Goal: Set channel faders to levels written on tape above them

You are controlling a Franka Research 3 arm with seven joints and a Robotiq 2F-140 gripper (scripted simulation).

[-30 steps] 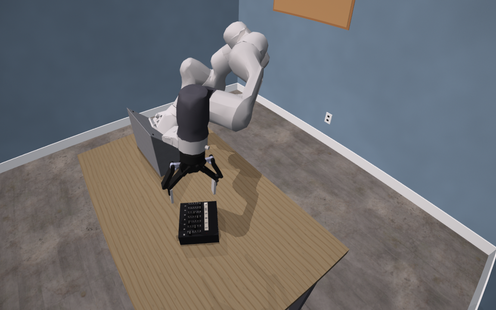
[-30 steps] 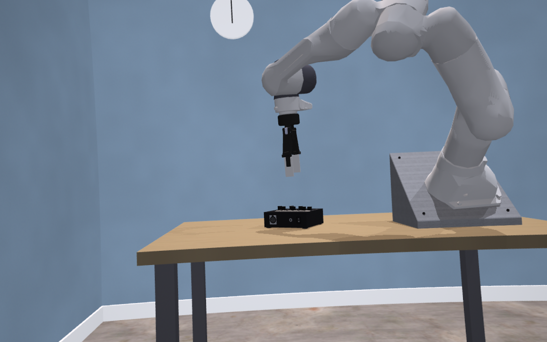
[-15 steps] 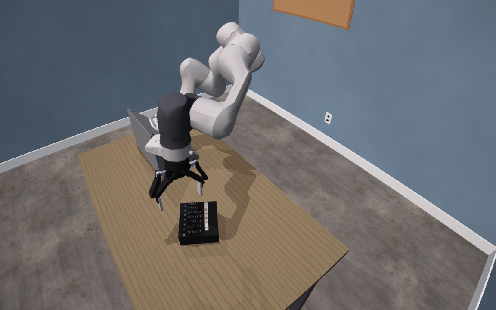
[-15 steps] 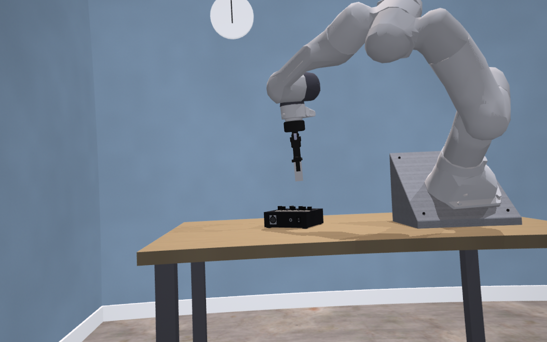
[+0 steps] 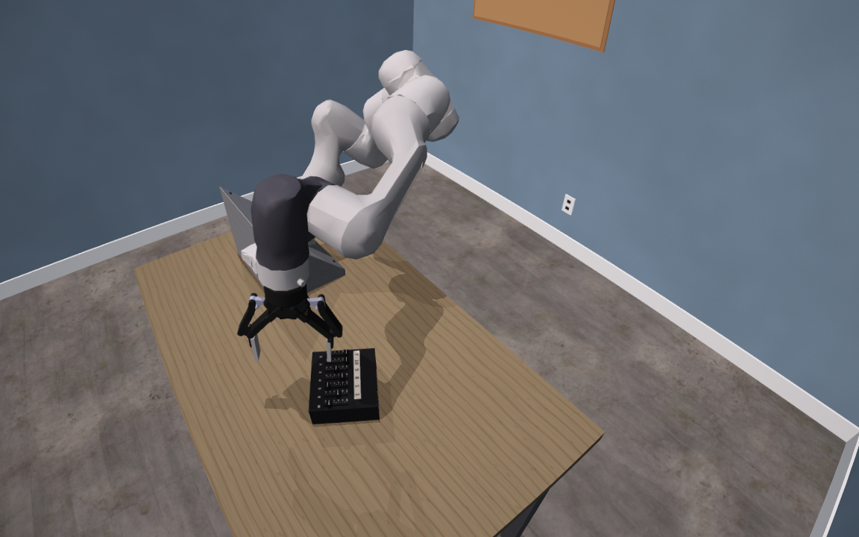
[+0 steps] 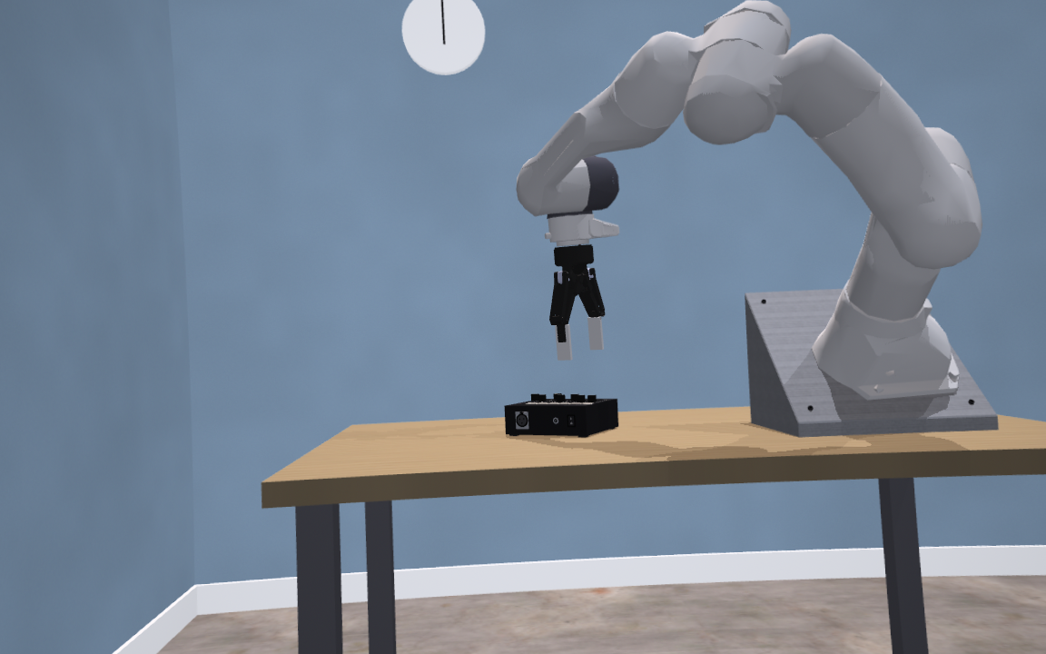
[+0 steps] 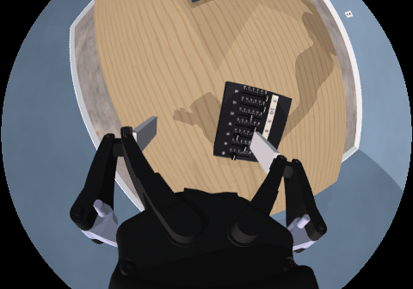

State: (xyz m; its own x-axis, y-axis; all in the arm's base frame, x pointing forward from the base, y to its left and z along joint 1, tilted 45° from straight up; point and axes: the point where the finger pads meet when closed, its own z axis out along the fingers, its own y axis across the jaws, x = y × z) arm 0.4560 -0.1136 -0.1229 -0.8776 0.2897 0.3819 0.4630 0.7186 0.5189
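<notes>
The black lighting desk stands on its feet on the wooden table. It carries several rows of faders and a pale tape strip along one side. It also shows in the side view and in the wrist view. The written levels and the cap lines are too small to read. My gripper is open wide and empty. It hangs well above the desk. In the wrist view one fingertip overlaps the desk's near edge.
The grey wedge-shaped arm base stands on the table behind the desk. The table edges fall off to the floor on all sides.
</notes>
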